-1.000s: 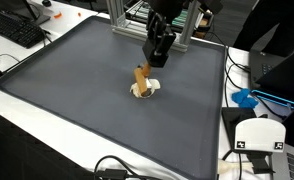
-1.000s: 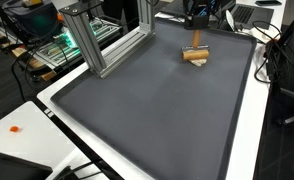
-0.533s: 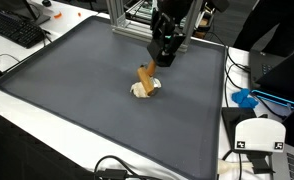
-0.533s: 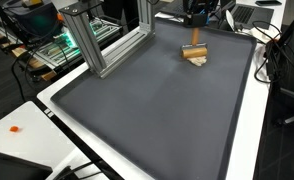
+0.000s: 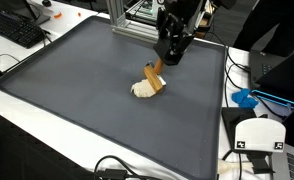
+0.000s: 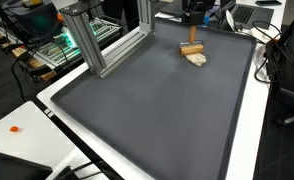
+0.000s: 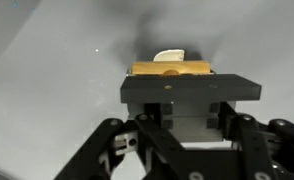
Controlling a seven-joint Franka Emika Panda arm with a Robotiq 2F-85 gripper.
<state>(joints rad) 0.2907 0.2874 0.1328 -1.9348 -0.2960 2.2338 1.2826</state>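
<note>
My gripper (image 5: 164, 60) hangs over the far part of a dark grey mat (image 5: 67, 85). It is shut on the upper end of a tan wooden piece (image 5: 156, 78) that leans down to the mat. A cream-white object (image 5: 141, 90) lies at the piece's lower end, touching it. In an exterior view the wooden piece (image 6: 191, 47) sits just above the cream object (image 6: 197, 59), with the gripper (image 6: 194, 16) over them. In the wrist view the wooden piece (image 7: 172, 69) and the cream object (image 7: 170, 55) show beyond the gripper's black body (image 7: 175, 95); the fingertips are hidden.
An aluminium frame (image 5: 122, 22) stands at the mat's far edge, also seen in an exterior view (image 6: 95, 45). A keyboard (image 5: 17, 30), a blue object (image 5: 245, 98) and a white device (image 5: 257, 135) lie off the mat. Cables run along the edges.
My gripper has moved right in an exterior view and a little further back. The wooden piece has swung round, its lower end staying by the cream object.
</note>
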